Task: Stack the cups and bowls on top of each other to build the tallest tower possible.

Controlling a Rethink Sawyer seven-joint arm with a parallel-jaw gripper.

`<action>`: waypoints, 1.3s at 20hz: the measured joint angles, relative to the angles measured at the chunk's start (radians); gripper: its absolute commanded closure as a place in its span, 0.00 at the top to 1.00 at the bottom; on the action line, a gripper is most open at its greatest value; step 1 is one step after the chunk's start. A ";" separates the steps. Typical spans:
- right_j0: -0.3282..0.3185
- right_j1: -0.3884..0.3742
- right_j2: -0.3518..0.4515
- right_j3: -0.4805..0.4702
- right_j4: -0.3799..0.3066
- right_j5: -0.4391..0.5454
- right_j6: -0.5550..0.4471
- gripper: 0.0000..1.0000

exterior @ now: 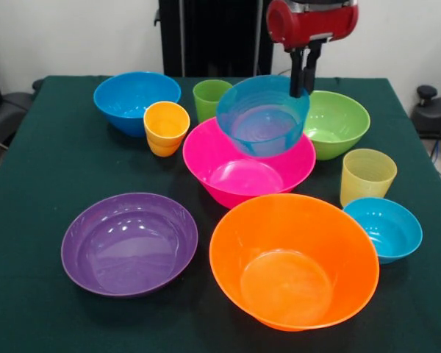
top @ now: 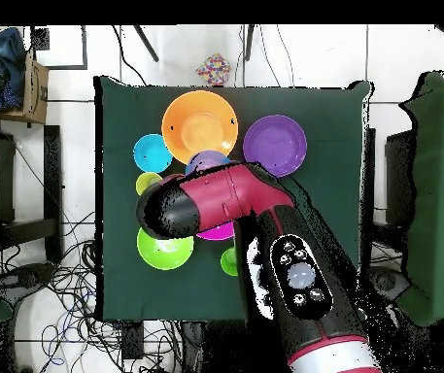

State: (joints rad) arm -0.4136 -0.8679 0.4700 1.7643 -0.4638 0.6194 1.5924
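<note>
Green tablecloth [exterior: 51, 162]; jaws [exterior: 304, 77] pinching tilted blue bowl [exterior: 262, 116] rim.

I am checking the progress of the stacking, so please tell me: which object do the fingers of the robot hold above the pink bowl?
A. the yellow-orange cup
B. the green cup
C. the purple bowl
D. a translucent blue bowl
D: in the front view the gripper pinches the rim of the translucent blue bowl, which hangs tilted over the pink bowl.
</note>
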 measured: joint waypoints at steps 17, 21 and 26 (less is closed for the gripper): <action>-0.157 -0.029 0.197 0.056 0.239 -0.010 0.000 0.00; -0.226 -0.021 0.282 0.084 0.286 -0.037 0.000 0.00; -0.312 0.006 0.399 0.114 0.315 -0.089 0.000 0.00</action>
State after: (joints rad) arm -0.7259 -0.8623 0.8692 1.8782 -0.1484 0.5308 1.5922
